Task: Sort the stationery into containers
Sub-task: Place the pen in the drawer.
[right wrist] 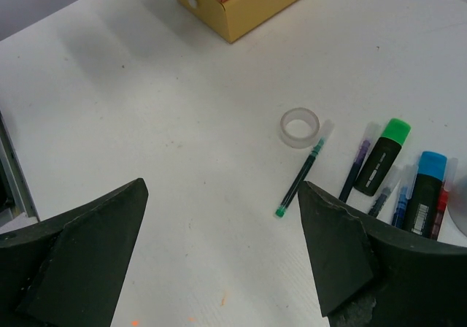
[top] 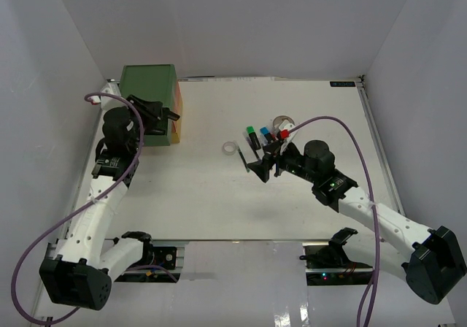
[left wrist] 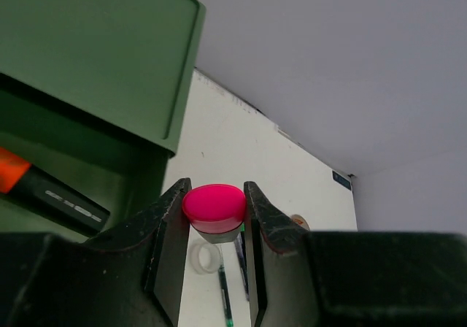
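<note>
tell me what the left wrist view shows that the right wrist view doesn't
Only the left wrist view: the left gripper shut on the pink-capped marker, and an orange-capped marker lying in the green drawer. Only the right wrist view: the open right gripper, the yellow drawer, the green-capped marker and the blue-capped marker. Both: the clear tape ring and the thin green-tipped pen beside it on the table.

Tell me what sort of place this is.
Probably a robot lab test cell: a white table boxed in by plain white walls, two cabled robot arms bolted at its near edge, laid-out markers and a small drawer chest.
</note>
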Available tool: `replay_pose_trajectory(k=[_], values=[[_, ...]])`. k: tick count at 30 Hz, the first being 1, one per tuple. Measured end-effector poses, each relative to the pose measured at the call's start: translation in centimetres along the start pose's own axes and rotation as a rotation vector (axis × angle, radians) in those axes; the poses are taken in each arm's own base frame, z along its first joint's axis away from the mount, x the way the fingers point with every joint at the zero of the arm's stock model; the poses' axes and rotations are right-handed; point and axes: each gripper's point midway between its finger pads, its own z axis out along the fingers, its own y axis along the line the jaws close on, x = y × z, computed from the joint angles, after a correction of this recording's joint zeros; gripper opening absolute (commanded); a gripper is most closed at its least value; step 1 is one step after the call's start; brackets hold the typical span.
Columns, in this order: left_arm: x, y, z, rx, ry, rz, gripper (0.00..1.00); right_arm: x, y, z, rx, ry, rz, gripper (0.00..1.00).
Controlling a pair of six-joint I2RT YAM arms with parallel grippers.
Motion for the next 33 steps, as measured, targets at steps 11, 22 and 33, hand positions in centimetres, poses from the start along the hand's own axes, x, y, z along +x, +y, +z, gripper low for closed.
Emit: replay_pose_trajectory(k=[11,22,33], values=[[-4.0,6.3,0.5,-0.147,-0.073,-0.021,0.36,1.7,-0.2,-0.3,0.013,0.038,0.013,0.90],[-1.4,10.8,3.0,-0.225,0.058,-0.049,0.75,1.7,-1.0,-0.3,0.058,0.039,0.004,0.90],[-2.8,10.1,2.8,-0.217,0.074,0.038,0.98,4.4,-4.2,0.6,0.211,0.145,0.015,0.94]])
